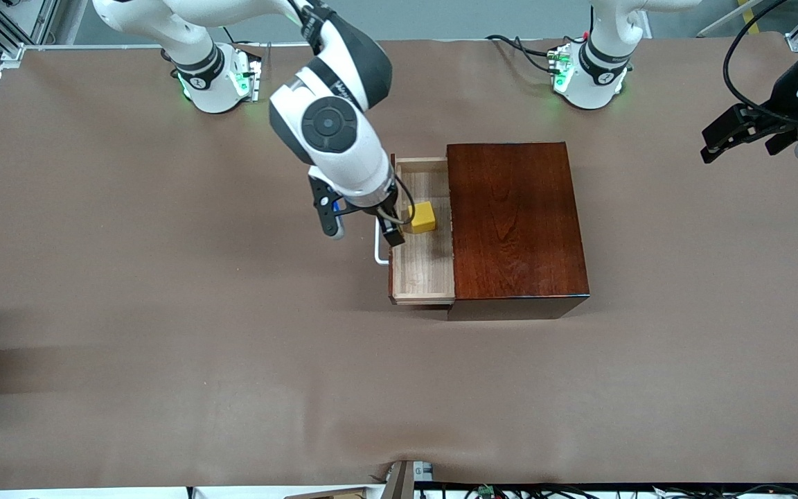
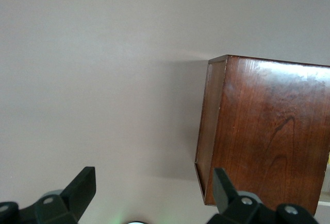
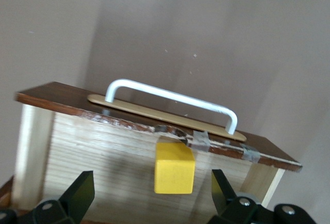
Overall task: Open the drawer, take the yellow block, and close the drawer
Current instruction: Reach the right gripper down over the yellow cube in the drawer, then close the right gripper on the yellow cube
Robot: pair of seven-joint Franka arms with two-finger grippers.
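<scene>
Pale wood drawer [image 1: 424,267] with white U-shaped bar handle [image 1: 378,251] sits pulled out of the glossy dark reddish-brown wooden box [image 1: 515,225], toward the right arm's end. Small bright yellow cube block [image 1: 422,217] rests on the drawer floor, near the handle wall. Right gripper [image 1: 364,225] hangs over the drawer, fingers spread, block untouched and not yet between them. Left gripper [image 1: 742,138] waits with fingers apart over the table's left-arm end, well apart from the box.
</scene>
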